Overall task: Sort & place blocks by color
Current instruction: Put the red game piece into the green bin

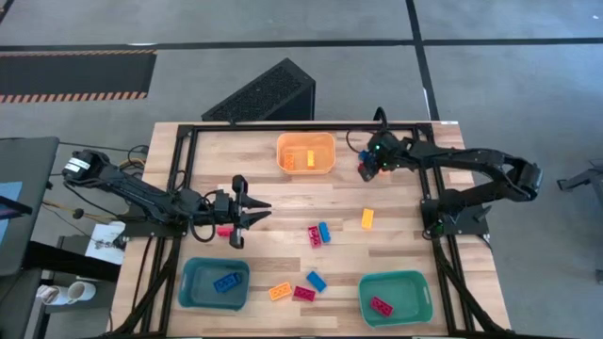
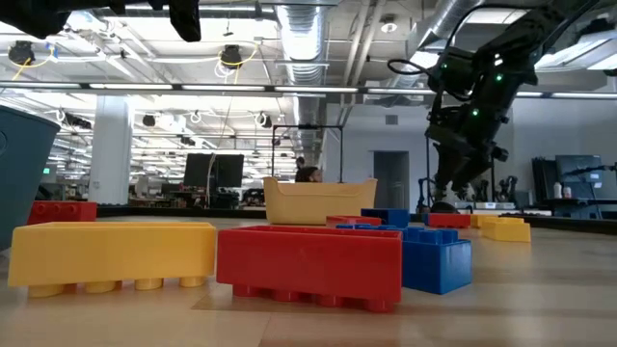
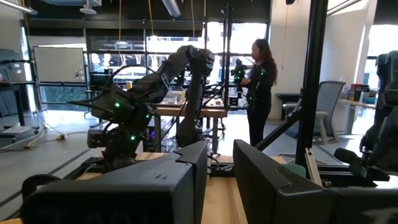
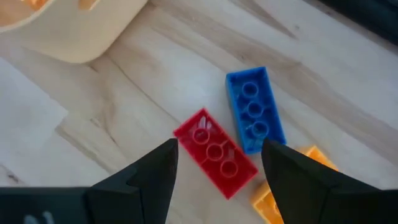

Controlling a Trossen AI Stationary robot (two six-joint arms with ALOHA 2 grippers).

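High view showed the table [image 1: 396, 250], a pale wooden top in a black frame, with three bins on it: an orange bin [image 1: 305, 153] at the far middle holding orange blocks, a teal bin [image 1: 215, 283] near left holding a blue block [image 1: 227, 282], and a second teal bin [image 1: 396, 298] near right holding a red block [image 1: 381, 305]. No brand, label or writing could be read anywhere.

The left gripper [image 1: 254, 214] hung over the left middle of the table with its fingers a narrow gap apart and nothing between them; a red block [image 1: 224, 230] lay just beside it. The right gripper [image 1: 366, 171] hovered at the far right, jaws spread wide and empty, above a red [image 4: 214, 152], a blue [image 4: 254, 109] and an orange block [image 4: 287, 180] lying close together.

Loose blocks lay mid-table: an orange one [image 1: 367, 218], a red-and-blue pair [image 1: 318, 234], and blue [image 1: 316, 280], orange [image 1: 280, 291] and red [image 1: 303, 294] ones near the front edge.
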